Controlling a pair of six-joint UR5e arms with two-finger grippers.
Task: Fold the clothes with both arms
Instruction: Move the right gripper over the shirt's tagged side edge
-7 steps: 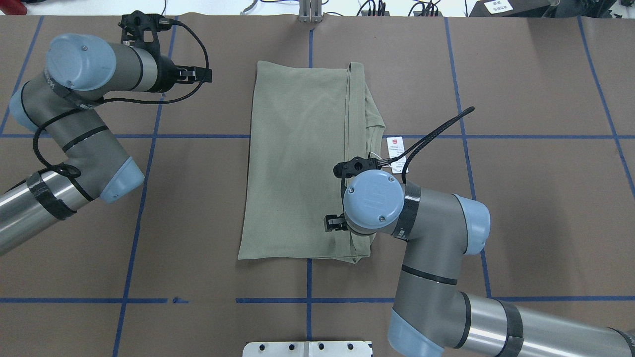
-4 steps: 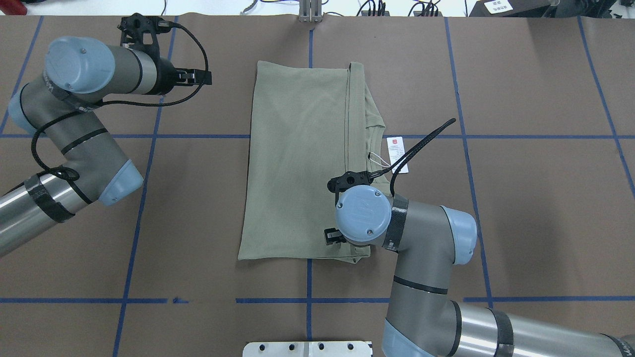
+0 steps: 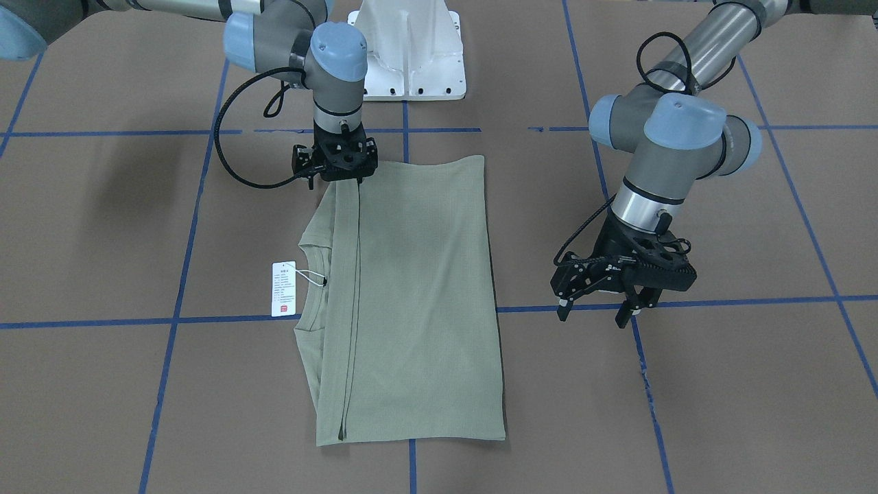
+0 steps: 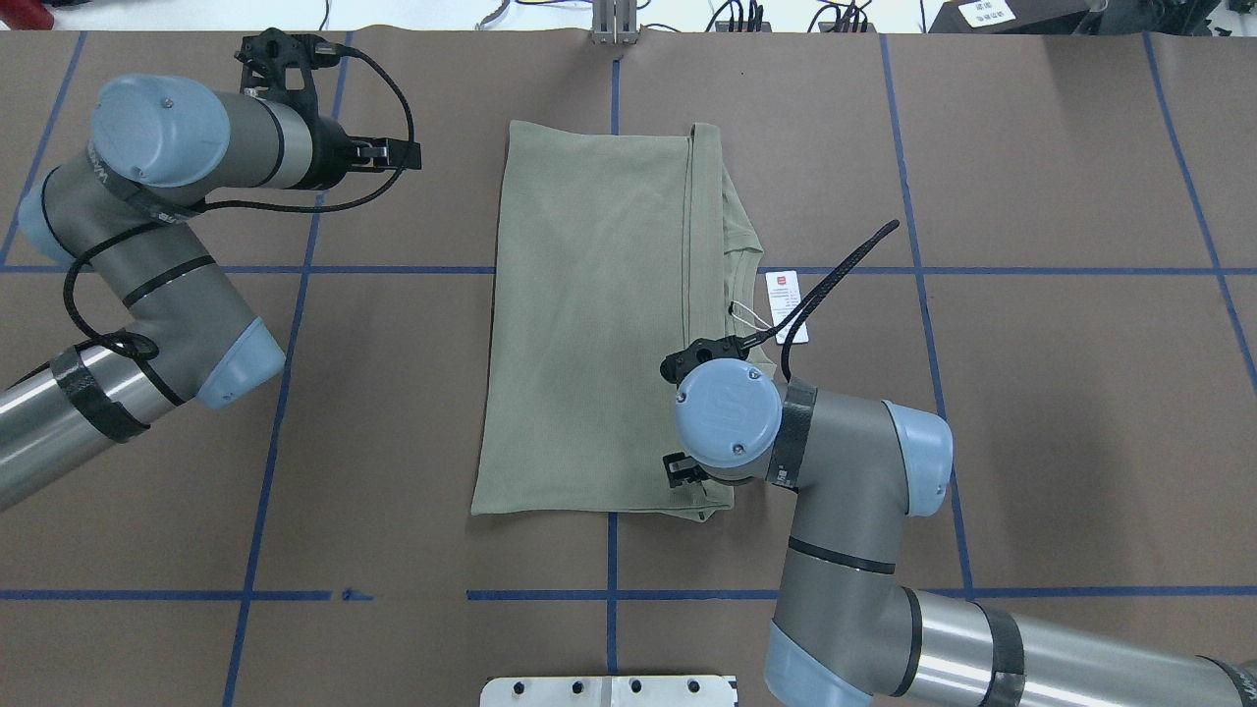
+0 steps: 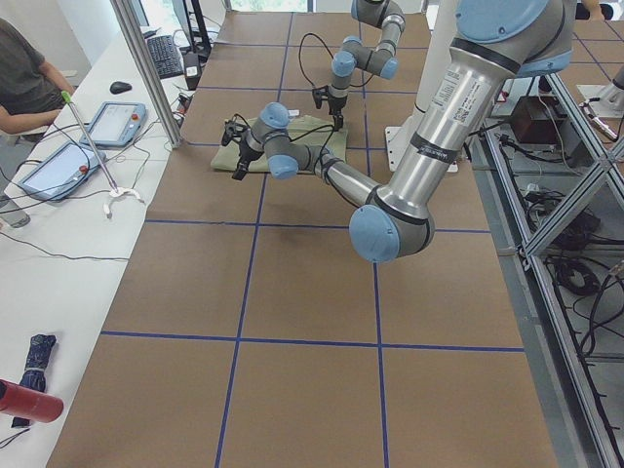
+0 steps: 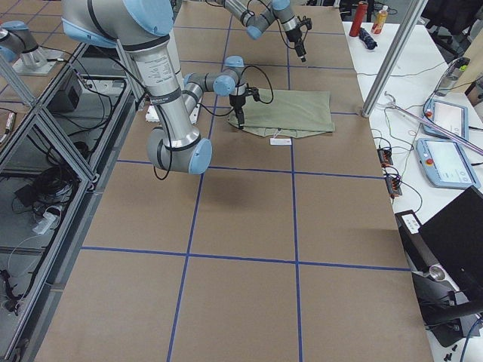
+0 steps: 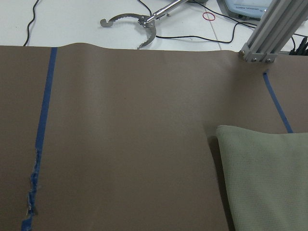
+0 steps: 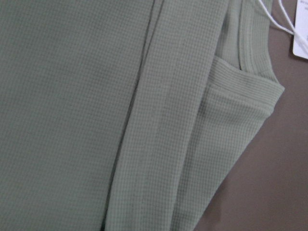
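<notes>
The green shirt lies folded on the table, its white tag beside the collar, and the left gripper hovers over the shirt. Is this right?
Not quite: the left gripper hovers over bare table beside the shirt, not over it; the exterior front-facing view shows this. The rest holds.

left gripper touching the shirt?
Apart. The front-facing view shows bare table between the left gripper and the shirt; the overhead view shows the same gap.
</notes>
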